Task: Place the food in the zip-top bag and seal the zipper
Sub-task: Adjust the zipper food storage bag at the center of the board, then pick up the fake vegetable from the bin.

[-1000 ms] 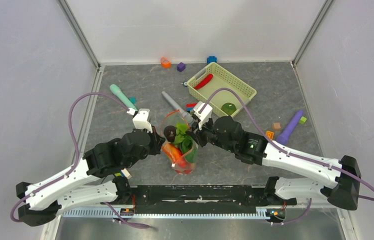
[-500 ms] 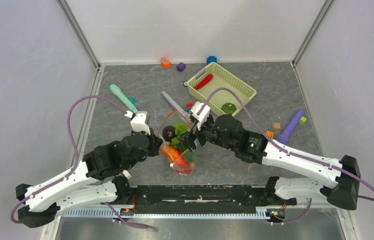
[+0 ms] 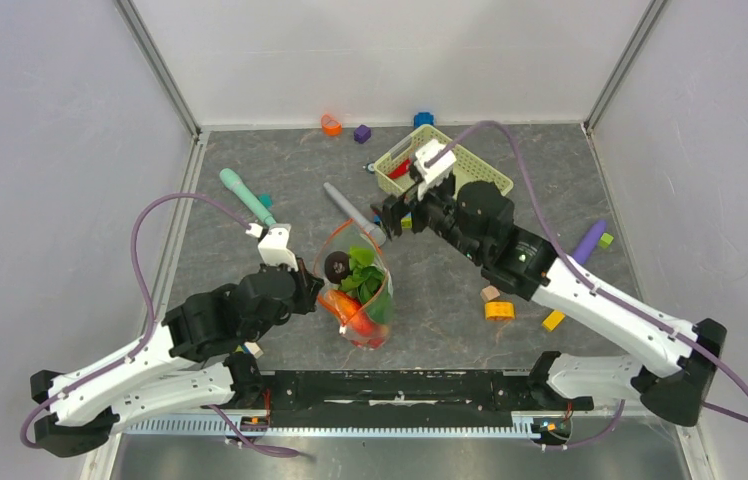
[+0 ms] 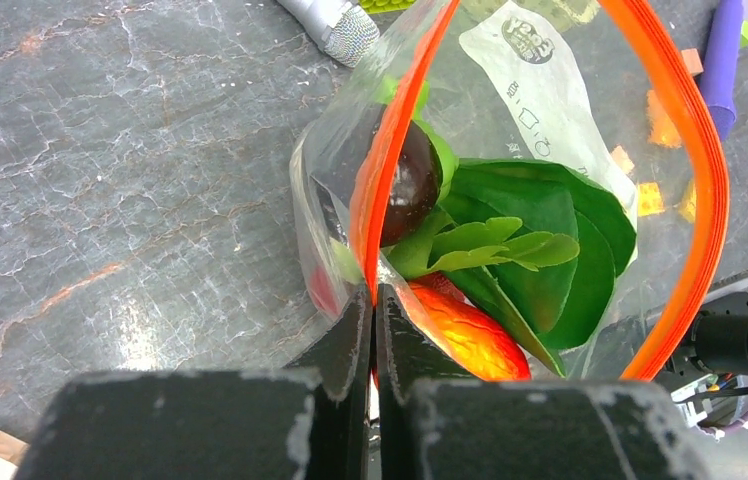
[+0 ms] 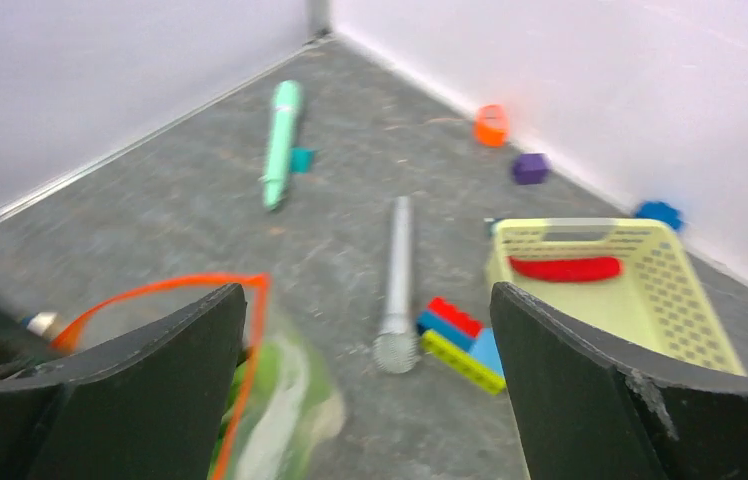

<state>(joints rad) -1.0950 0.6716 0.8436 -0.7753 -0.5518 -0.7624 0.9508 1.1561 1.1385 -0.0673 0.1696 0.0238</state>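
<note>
A teal stick (image 3: 245,195) lies on the worktop (image 3: 250,260) at the far left. Next to it, the left end effector (image 4: 374,300) is clenched on the zipper (image 4: 710,180) at the near left rim of the bag (image 3: 362,300).

The bag sits centre, just ahead of the arm bases. Its long axis runs near to far and its mouth gapes open upward. Inside it are green leaves (image 4: 510,240), a dark purple piece (image 4: 410,185) and an orange-red piece (image 4: 460,335).

A grey stick (image 3: 350,210) lies just beyond the mouth. The right end effector (image 5: 368,295), a second ago at the bag's right rim, has pulled back toward the basket (image 3: 485,172). It hangs released and grasps nothing. Blocks (image 3: 499,310) that were under that arm now show.
</note>
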